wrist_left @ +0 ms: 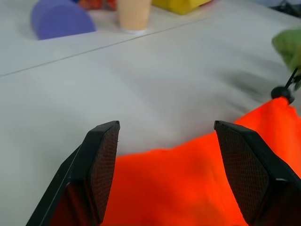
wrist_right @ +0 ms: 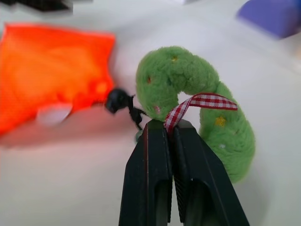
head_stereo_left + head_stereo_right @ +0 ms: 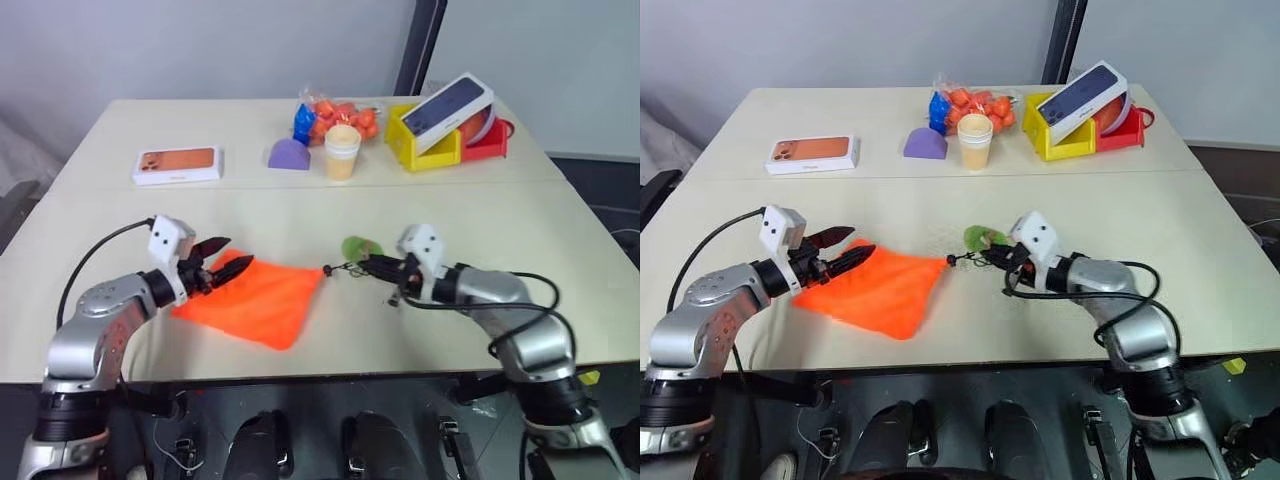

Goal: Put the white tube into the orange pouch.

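The orange pouch (image 3: pixel 255 298) is held up at one corner over the near half of the table (image 3: pixel 560 250), left of centre, its black cord (image 3: pixel 342 268) running off its right corner toward a fuzzy green wreath-shaped tag (image 2: pixel 197 101) that sits just beside it. The right gripper (image 2: pixel 170 129) comes in from the right with its two black fingers pressed together, pinching the cord and the little red-checked ribbon (image 2: pixel 200 101) right at the tag. The left gripper (image 3: pixel 213 262) hangs at the pouch's far left edge with its fingers spread wide, one above and one just over the orange fabric, holding nothing.

I cannot make out the white tube anywhere on the table.

Along the far side there is a white box (image 3: pixel 178 165) with an orange phone picture at the left, then a purple dome-shaped block (image 3: pixel 288 155), a pale yellow cup (image 3: pixel 341 152), a clear bag of orange pieces (image 3: pixel 340 115), and a yellow bin (image 3: pixel 415 140) and red bin (image 3: pixel 490 140) with a dark phone box (image 3: pixel 455 108) resting tilted across them.
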